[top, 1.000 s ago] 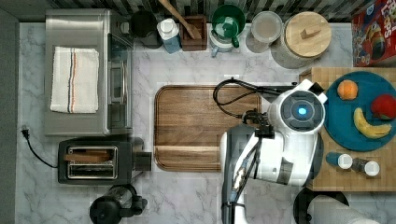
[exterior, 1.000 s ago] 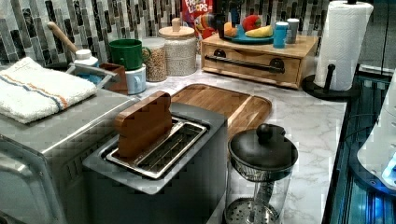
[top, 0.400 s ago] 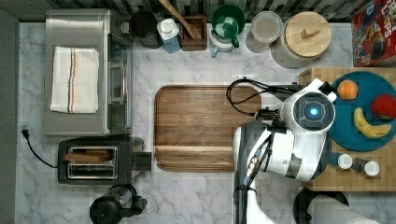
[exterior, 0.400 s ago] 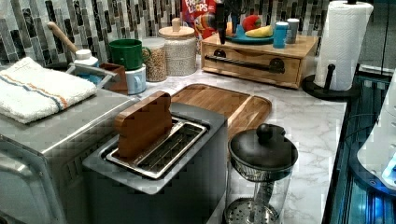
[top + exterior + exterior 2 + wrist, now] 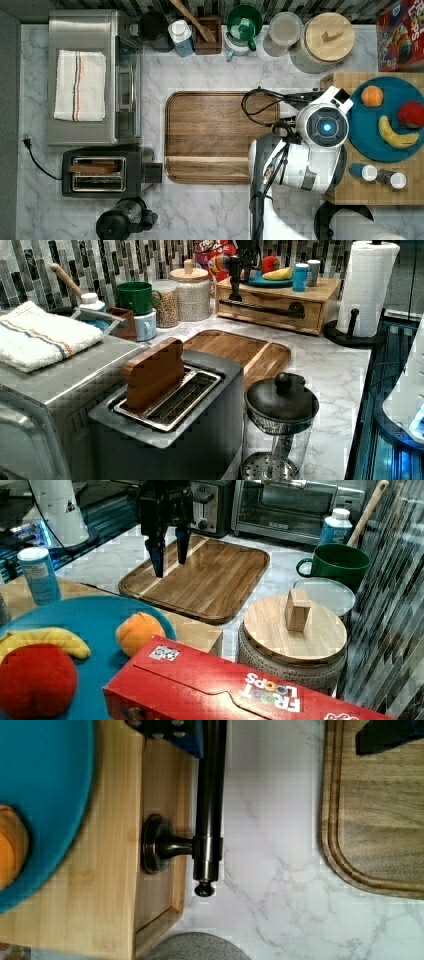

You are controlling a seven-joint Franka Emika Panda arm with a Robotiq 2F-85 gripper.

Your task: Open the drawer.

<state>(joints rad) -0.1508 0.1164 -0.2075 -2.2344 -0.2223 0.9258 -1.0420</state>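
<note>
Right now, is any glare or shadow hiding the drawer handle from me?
Wrist view: no, the handle is evenly lit, with a soft highlight along the bar, and it is dark against the pale marble counter. Left view: it stands out black on the light drawer front, with no glare. Right view: the open tool reads as a dark shape over the wooden tray.

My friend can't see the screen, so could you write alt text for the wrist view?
Seen from above, a dark bar handle on a short post fronts a light wooden drawer, one blue finger beside it. A teal plate rests on the box top; white marble counter and a brown tray lie opposite.
</note>
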